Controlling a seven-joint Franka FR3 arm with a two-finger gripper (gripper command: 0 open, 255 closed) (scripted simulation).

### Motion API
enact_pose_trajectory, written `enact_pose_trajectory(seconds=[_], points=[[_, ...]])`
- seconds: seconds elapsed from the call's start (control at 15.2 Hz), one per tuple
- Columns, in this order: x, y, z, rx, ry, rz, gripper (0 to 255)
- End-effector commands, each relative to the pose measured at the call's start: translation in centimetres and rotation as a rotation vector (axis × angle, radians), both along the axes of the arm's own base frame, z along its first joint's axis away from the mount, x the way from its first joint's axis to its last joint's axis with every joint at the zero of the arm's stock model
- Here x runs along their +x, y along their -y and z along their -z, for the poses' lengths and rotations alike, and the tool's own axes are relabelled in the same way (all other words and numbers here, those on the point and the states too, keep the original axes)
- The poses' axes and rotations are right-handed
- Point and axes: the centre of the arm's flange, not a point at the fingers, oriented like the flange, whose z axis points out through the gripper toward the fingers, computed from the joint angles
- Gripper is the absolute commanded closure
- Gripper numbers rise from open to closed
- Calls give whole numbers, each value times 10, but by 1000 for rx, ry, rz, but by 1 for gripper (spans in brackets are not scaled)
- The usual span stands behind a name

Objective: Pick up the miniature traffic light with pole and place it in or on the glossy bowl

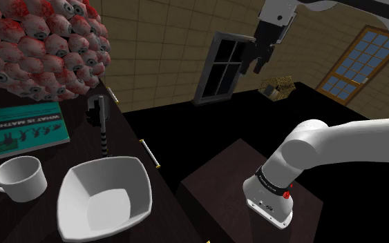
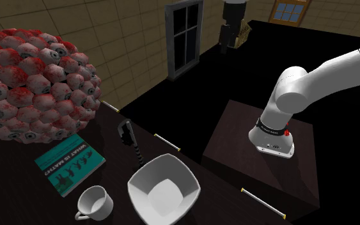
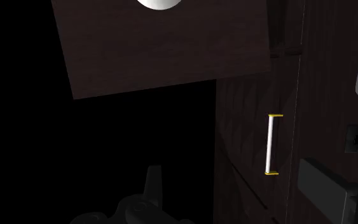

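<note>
Both exterior views look down on the same bowl (image 1: 82, 181) (image 2: 148, 179).

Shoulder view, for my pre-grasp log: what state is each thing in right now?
traffic light: upright, unheld
bowl: upright, empty
cup: upright, empty
book: closed, lying flat
gripper: open, raised, holding nothing
</note>
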Motion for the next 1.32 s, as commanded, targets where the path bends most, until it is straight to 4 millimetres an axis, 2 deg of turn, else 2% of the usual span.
enact_pose_trajectory(seconds=[0.0,1.25], points=[[0,0,0,0,0,0,0],[51,-235,56,6,84,111,0]])
